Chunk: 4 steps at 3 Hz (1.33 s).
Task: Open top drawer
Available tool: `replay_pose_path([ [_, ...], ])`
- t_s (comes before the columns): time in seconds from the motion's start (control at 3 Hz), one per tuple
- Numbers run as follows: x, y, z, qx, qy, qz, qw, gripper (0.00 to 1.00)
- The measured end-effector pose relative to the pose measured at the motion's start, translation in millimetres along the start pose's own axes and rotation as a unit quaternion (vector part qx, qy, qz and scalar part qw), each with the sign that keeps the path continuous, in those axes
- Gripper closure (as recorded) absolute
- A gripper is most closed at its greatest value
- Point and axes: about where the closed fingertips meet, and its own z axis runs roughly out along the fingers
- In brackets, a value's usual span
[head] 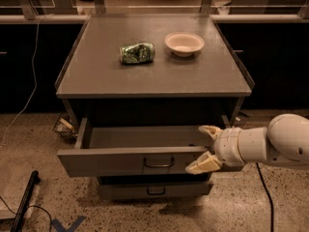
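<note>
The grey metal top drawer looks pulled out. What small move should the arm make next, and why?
Probably lift the gripper clear and back away. The grey metal top drawer already stands well out with its shallow tray exposed, and the gripper's fingers are spread open astride the right end of its front, not clamping it.

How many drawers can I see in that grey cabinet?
2. The top drawer is pulled open, with the gripper, fingers spread, at the right end of its front. A lower drawer sits directly beneath it. Others may be hidden lower down.
</note>
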Motion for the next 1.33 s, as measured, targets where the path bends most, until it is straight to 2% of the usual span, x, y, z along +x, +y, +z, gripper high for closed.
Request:
replay_pose_path([
  [0.33,0,0,0,0.000,0.000,0.000,1.0000,0.11],
  [0.67,2,-7,17,-0.014,0.004,-0.001,0.9999,0.00],
  [1.0,13,-8,28,-0.024,0.006,0.007,0.9997,0.00],
  [1.33,13,-7,29,-0.024,0.006,0.007,0.9997,0.26],
])
